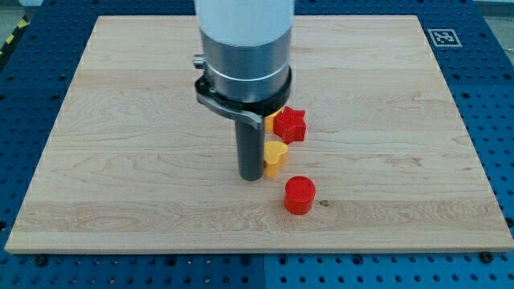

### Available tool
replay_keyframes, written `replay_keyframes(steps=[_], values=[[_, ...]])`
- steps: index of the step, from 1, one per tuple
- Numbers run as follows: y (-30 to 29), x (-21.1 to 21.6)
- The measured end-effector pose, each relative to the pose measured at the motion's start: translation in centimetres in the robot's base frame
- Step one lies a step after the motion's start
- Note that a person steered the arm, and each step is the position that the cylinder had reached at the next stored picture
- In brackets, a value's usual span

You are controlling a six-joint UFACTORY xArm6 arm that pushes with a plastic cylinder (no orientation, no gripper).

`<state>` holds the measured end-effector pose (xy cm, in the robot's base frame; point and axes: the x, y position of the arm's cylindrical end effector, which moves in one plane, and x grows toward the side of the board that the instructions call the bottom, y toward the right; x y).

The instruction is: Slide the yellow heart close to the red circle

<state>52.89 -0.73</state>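
The yellow heart (275, 157) lies near the board's middle, partly hidden by my rod. My tip (251, 177) rests on the board right against the heart's left side. The red circle (299, 194) stands just below and right of the heart, a small gap apart. The arm's grey and white body hides the board above the rod.
A red star (291, 124) lies just above the heart. Another yellow block (271, 122) peeks out at the star's left, mostly hidden by the arm. The wooden board (120, 160) lies on a blue pegboard; a marker tag (444, 37) sits at the board's top right.
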Motion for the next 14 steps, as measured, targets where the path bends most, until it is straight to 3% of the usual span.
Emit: replay_keyframes(steps=[2,4,5,9,12,13,14], values=[[1.1,1.0],[-7.8,-0.8],[-8.7,-2.9],[0.9,-4.0],[1.2,-3.4],[-0.7,-2.7],[-2.8,2.7]])
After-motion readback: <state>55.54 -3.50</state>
